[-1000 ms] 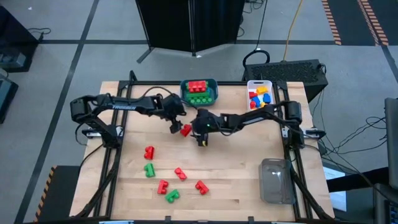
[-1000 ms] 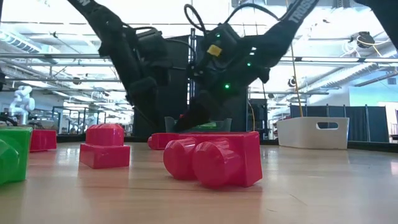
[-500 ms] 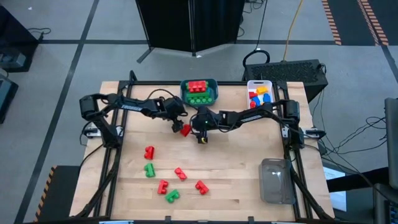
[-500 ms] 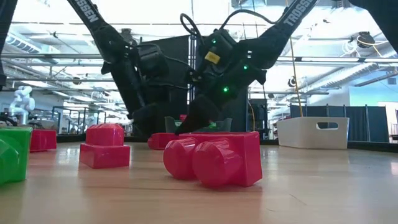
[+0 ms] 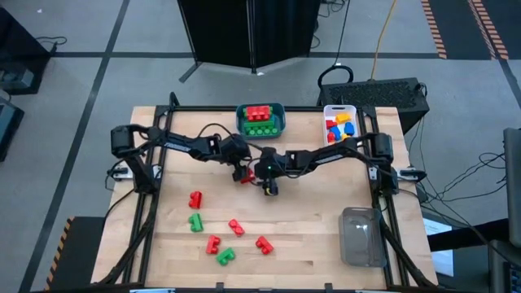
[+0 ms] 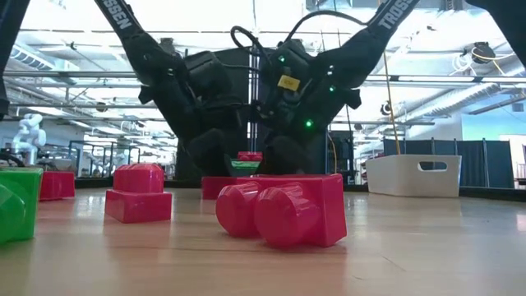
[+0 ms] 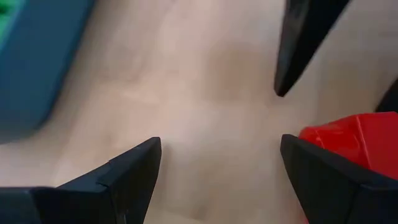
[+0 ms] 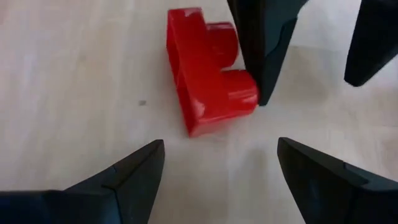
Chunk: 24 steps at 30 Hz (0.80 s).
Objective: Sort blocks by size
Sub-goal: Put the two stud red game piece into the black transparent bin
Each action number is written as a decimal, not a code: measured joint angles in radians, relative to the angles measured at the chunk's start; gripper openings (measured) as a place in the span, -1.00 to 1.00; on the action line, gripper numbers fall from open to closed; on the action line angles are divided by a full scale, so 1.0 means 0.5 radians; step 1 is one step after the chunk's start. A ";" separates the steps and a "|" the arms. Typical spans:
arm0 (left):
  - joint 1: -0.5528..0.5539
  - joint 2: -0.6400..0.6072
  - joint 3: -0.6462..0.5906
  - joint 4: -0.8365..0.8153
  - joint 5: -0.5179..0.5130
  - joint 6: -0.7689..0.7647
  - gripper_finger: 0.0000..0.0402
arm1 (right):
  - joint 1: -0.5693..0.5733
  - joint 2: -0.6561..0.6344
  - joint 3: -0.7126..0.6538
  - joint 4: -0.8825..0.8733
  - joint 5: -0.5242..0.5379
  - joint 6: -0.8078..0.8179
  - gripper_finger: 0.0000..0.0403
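Hiding mostly beneath both spread claws, one red block (image 5: pixel 245 176).

Figure: My rig's two matte-black jointed arms carried white TROSSEN lettering, looping black cables, small green indicator lights and a yellow label; each ended in wedge-shaped black fingers (image 8: pixel 137 177), as I viewed them.

Legible text: "TROSSEN", white caps, on left arm (image 6: pixel 123 20) upper link in low view, approx. above the red block (image 6: pixel 283 210) in foreground. Same word on right arm (image 6: pixel 394 15) upper link, only partly readable. Small yellow label (image 6: pixel 287 82) on a wrist housing betw. the arms: print too small to read. No other text, nos. or signs.
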 joint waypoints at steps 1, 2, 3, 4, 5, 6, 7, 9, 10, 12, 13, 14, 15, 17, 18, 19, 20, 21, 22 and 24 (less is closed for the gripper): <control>-0.023 0.000 0.000 0.000 0.005 -0.002 0.59 | 0.018 -0.001 0.000 -0.007 0.002 0.007 0.49; -0.047 0.000 0.000 0.000 0.011 -0.003 0.59 | 0.036 -0.001 0.000 -0.005 0.002 0.013 0.49; -0.068 0.000 0.000 -0.003 0.012 -0.003 0.59 | 0.050 -0.001 0.000 -0.004 0.001 0.017 0.49; -0.089 -0.001 0.000 -0.002 0.012 -0.004 0.59 | 0.064 -0.001 0.000 -0.003 -0.001 0.018 0.49; -0.107 -0.007 0.000 -0.003 0.012 -0.003 0.59 | 0.075 -0.001 0.000 0.001 -0.006 0.017 0.49; -0.124 -0.015 0.000 -0.005 0.007 -0.004 0.59 | 0.085 -0.001 0.000 0.009 -0.012 0.017 0.49; -0.138 -0.023 0.002 -0.005 -0.007 -0.006 0.59 | 0.091 -0.001 0.000 0.018 -0.016 0.018 0.49; -0.162 -0.035 0.017 -0.015 -0.027 -0.007 0.59 | 0.095 -0.001 0.000 0.055 -0.059 0.047 0.49; -0.169 -0.044 0.025 -0.017 -0.036 -0.007 0.59 | 0.093 -0.001 0.000 0.073 -0.118 0.073 0.49; -0.192 -0.071 0.031 -0.045 -0.038 -0.006 0.59 | 0.086 0.023 0.000 0.148 -0.167 0.142 0.49; -0.201 -0.088 0.035 -0.040 -0.039 -0.011 0.59 | 0.082 0.033 0.000 0.175 -0.179 0.162 0.49; -0.208 -0.111 0.037 -0.047 -0.042 -0.010 0.59 | 0.079 0.038 -0.001 0.169 -0.184 0.167 0.49; -0.216 -0.134 0.037 -0.061 -0.050 -0.010 0.59 | 0.072 0.040 -0.004 0.159 -0.204 0.169 0.49; -0.221 -0.171 0.041 -0.072 -0.070 -0.011 0.59 | 0.063 0.051 -0.002 0.223 -0.224 0.172 0.49; -0.225 -0.179 0.041 -0.087 -0.073 -0.018 0.59 | 0.063 0.054 -0.002 0.256 -0.226 0.172 0.49; -0.227 -0.192 0.040 -0.093 -0.075 -0.028 0.59 | 0.063 0.056 -0.002 0.269 -0.240 0.172 0.49; -0.230 -0.205 0.040 -0.101 -0.075 -0.040 0.59 | 0.063 0.059 -0.002 0.282 -0.280 0.171 0.49; -0.231 -0.218 0.040 -0.105 -0.075 -0.052 0.59 | 0.062 0.067 -0.002 0.307 -0.318 0.170 0.49; -0.231 -0.236 0.040 -0.111 -0.075 -0.053 0.59 | 0.063 0.081 -0.002 0.342 -0.335 0.169 0.49; -0.231 -0.258 0.040 -0.152 -0.077 -0.057 0.59 | 0.063 0.096 0.000 0.340 -0.340 0.177 0.49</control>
